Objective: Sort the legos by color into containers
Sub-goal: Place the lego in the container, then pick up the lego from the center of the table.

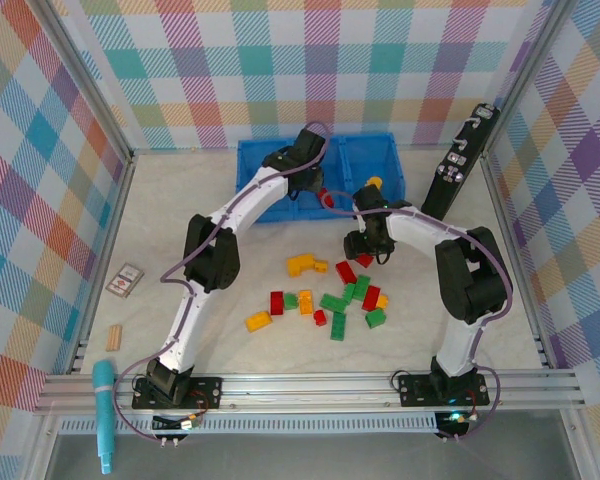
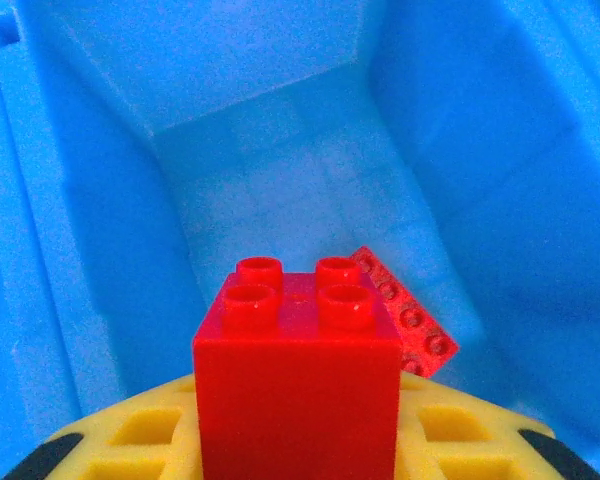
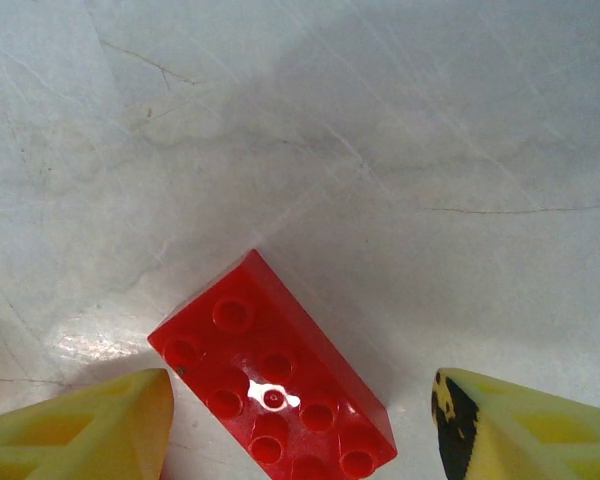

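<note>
My left gripper [image 1: 318, 186] reaches into the middle compartment of the blue tray [image 1: 252, 160] and is shut on a square red lego [image 2: 298, 390], which sits between its yellow fingers [image 2: 130, 435]. A flat red lego [image 2: 405, 315] lies on the compartment floor just beyond it. My right gripper [image 1: 365, 248] hangs open over the table above a long red lego [image 3: 275, 385]. Its fingertips [image 3: 100, 425] stand apart on either side of that lego without touching it. Several red, green and yellow legos [image 1: 335, 305] are scattered on the table in front of the arms.
A long black device [image 1: 460, 165] leans at the tray's right end. A small card pack [image 1: 126, 281] and a tan wooden block [image 1: 113, 338] lie at the left. A blue marker-like stick [image 1: 104, 415] rests on the front rail.
</note>
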